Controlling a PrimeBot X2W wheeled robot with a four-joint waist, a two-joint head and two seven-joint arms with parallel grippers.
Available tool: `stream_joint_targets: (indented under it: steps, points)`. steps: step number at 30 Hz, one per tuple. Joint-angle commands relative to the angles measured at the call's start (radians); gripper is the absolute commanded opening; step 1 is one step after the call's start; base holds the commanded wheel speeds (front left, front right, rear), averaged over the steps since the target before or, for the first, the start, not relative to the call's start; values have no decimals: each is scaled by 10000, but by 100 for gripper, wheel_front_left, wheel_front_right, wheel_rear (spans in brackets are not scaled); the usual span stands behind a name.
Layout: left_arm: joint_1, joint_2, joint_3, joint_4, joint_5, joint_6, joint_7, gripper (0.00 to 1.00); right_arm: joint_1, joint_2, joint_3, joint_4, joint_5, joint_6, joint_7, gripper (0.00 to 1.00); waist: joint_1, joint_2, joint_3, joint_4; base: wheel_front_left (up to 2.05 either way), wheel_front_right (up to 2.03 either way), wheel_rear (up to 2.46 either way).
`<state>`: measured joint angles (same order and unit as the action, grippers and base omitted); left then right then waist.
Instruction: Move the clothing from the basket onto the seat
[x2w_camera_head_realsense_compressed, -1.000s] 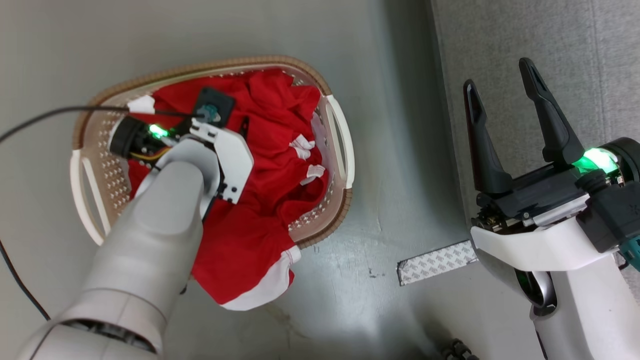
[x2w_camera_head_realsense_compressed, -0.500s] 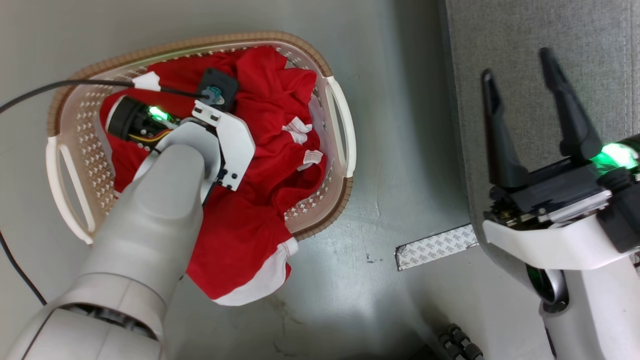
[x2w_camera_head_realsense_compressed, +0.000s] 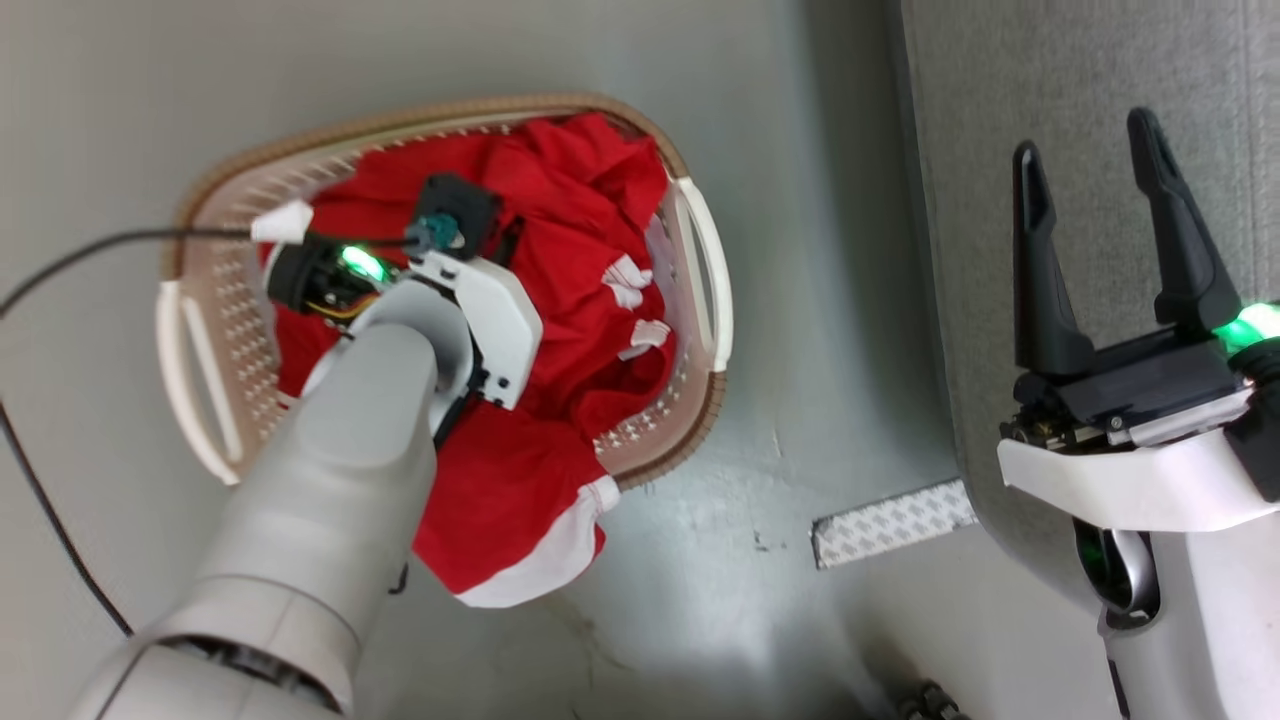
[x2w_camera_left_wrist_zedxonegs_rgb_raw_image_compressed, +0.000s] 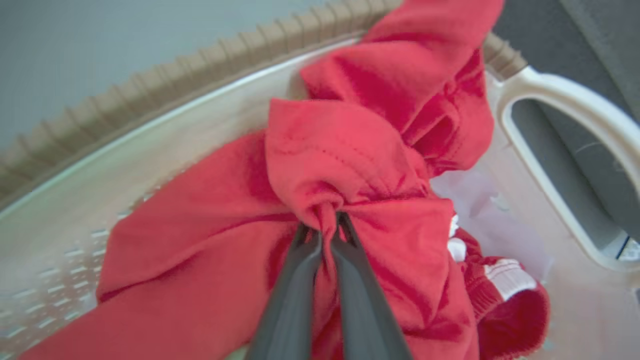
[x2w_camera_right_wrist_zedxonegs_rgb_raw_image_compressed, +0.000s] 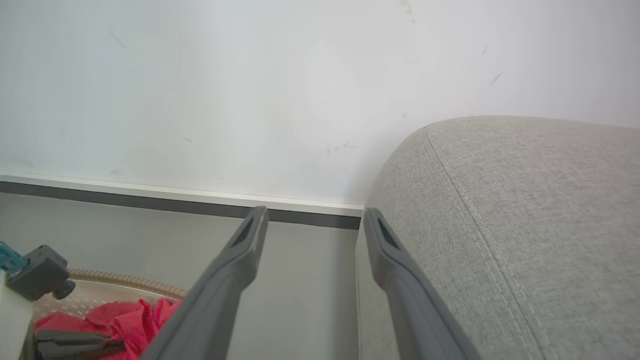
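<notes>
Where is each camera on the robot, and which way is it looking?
Head view: on the head, looking down at the floor, basket, clothing and seat; shows the left forearm and the open right claw.
Left wrist view: on the left wrist, looking along the left claw, shut on the clothing inside the basket.
Right wrist view: on the right wrist, looking along the right claw towards the wall and seat.
Shared: all three views show the clothing and basket.

Red clothing (x2w_camera_head_realsense_compressed: 585, 250) in cream basket (x2w_camera_head_realsense_compressed: 706, 270)
Crumpled, one white-edged end hanging over the brown rim; grey seat (x2w_camera_head_realsense_compressed: 1000, 90) near.
</notes>
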<state>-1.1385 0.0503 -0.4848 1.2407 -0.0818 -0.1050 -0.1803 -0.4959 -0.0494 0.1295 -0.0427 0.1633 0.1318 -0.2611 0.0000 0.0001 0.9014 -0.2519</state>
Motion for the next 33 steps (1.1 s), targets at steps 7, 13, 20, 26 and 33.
stream_joint_targets:
  steps: [7,13,20,26,33]
  points:
    - [1222,19,-744,-1492,-1470,-217,-459,0,365,-3,-172,422,-16,-21,-28,100,0,-1,-1378,643,0,0,0]
    - [2495,16,-1335,-2518,-2629,-248,-668,0,926,-6,-463,817,-173,-21,-28,100,0,-1,-2744,1108,0,0,0]
    - [3658,17,-1438,-3438,-2978,145,-839,0,1845,-27,-583,1273,-338,-21,-28,100,0,-1,-4385,1402,0,0,0]
    - [4763,255,-1146,-4626,-3046,482,-845,0,2683,-84,-616,1543,-282,-21,-26,100,0,-1,-5771,1562,0,0,0]
    - [5845,640,-959,-5740,-3040,797,-850,0,3453,-116,-535,1720,-199,-21,-28,100,0,-1,-6930,1611,0,0,0]
